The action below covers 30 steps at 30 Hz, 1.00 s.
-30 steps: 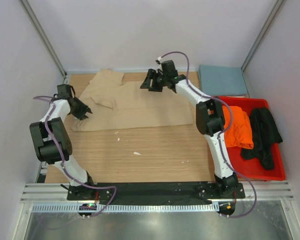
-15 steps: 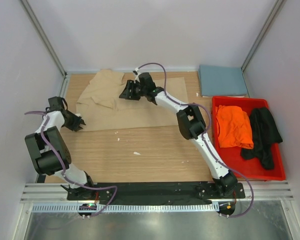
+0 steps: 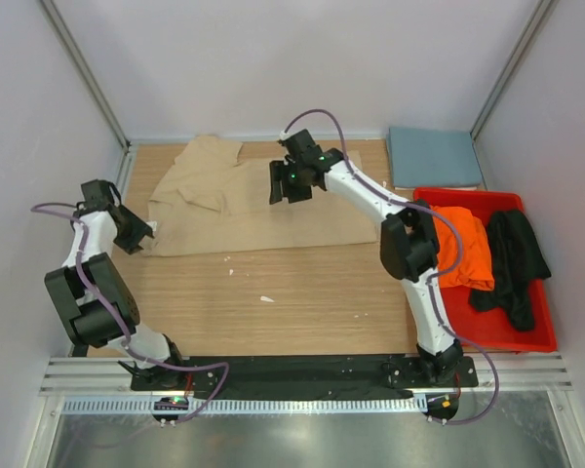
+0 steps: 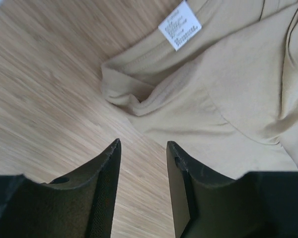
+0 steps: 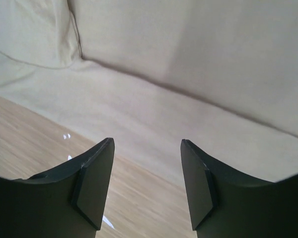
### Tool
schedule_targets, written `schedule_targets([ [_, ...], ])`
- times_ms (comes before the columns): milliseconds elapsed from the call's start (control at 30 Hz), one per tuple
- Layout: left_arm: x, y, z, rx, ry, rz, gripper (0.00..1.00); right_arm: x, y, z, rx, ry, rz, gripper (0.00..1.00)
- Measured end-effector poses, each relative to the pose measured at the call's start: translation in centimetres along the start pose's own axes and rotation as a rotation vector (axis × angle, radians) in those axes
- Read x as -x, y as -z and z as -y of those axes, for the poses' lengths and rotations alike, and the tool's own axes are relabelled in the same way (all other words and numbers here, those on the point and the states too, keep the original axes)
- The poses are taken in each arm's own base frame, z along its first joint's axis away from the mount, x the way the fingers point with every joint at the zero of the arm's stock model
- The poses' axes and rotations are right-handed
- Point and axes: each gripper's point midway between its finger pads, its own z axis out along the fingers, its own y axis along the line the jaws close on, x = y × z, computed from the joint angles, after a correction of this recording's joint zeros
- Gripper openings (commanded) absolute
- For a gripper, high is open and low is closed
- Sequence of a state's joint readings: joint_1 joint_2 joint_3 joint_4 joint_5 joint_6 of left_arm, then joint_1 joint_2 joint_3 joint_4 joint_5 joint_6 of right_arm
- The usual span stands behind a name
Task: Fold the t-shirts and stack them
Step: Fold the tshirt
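Observation:
The tan-beige t-shirt (image 3: 244,205) lies partly folded across the far half of the table, its white label (image 4: 180,25) showing near its left corner. My left gripper (image 3: 141,237) is open and empty, low over the wood just off that crumpled corner (image 4: 139,94). My right gripper (image 3: 281,187) is open and empty, held above the shirt's middle (image 5: 188,79). The slate blue-grey shirt (image 3: 434,156) lies folded at the far right. The orange shirt (image 3: 463,249) and the black shirt (image 3: 512,258) lie crumpled in the red bin (image 3: 492,336).
White walls and metal posts close in the table on three sides. Small white scraps (image 3: 266,298) lie on the bare wood (image 3: 273,312) in front of the tan shirt. The black base rail (image 3: 292,370) runs along the near edge.
My right gripper has swung from over the shirt's far edge back toward its middle. My left gripper has shifted slightly along the shirt's left corner. Both are still empty.

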State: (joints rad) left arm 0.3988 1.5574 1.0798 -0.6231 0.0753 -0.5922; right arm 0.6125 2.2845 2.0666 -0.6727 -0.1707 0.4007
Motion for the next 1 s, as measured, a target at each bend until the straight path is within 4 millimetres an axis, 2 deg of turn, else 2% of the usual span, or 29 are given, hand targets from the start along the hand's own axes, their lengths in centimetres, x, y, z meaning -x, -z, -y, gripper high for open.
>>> schedule_targets([
  [100, 2.1, 0.1, -0.4, 0.024, -0.029, 0.028, 0.34, -0.7, 4.1, 1.0, -0.027, 0.034, 0.012, 0.62],
  [200, 2.7, -0.8, -0.8, 0.038, -0.061, 0.015, 0.3, -3.2, 6.5, 2.8, -0.049, 0.032, -0.017, 0.62],
  [267, 2.1, -1.6, -1.2, 0.045, -0.083, -0.016, 0.29, -5.0, 6.9, 4.6, -0.072, 0.014, -0.05, 0.62],
  [400, 1.0, -2.3, -1.3, 0.029, -0.124, -0.065, 0.32, -8.5, 6.3, 9.0, -0.127, -0.045, -0.144, 0.62],
  [500, 0.7, -2.4, -1.3, 0.012, -0.146, -0.078, 0.33, -9.3, 6.4, 11.0, -0.147, -0.084, -0.169, 0.61],
  [600, 0.5, -2.4, -1.1, -0.001, -0.164, -0.086, 0.33, -8.6, 6.5, 11.6, -0.138, -0.098, -0.148, 0.61],
  [867, -0.6, -4.5, -1.6, 0.009, -0.164, -0.153, 0.31, -8.4, 6.4, 11.1, -0.098, -0.09, -0.145, 0.61],
  [1000, -0.7, -4.8, -1.6, 0.006, -0.164, -0.161, 0.29, -8.4, 6.4, 10.9, -0.086, -0.09, -0.149, 0.61],
])
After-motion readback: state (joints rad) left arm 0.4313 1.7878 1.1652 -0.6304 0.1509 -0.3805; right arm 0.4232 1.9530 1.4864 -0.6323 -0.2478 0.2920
